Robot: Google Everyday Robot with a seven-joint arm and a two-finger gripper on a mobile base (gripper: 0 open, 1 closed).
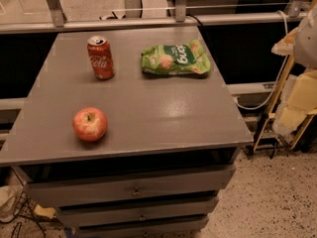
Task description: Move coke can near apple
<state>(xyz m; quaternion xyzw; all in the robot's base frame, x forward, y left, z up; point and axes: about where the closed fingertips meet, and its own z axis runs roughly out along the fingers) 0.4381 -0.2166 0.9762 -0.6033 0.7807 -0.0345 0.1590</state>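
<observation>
The coke can (100, 57) stands upright at the back left of the grey cabinet top (163, 118). It is red with white script and a silver top. The apple (90, 124) is red with yellowish patches and sits near the front left, well in front of the can and apart from it. My gripper is in view in the camera view. A pale blurred shape (308, 33) at the right edge is all that shows of it, away from the can and the apple.
A green snack bag (176, 59) lies at the back, right of the can. The cabinet has drawers (133, 190) below its front edge. A rail (148, 21) runs behind it. Yellow and white clutter (297, 103) and cables stand to the right on speckled floor.
</observation>
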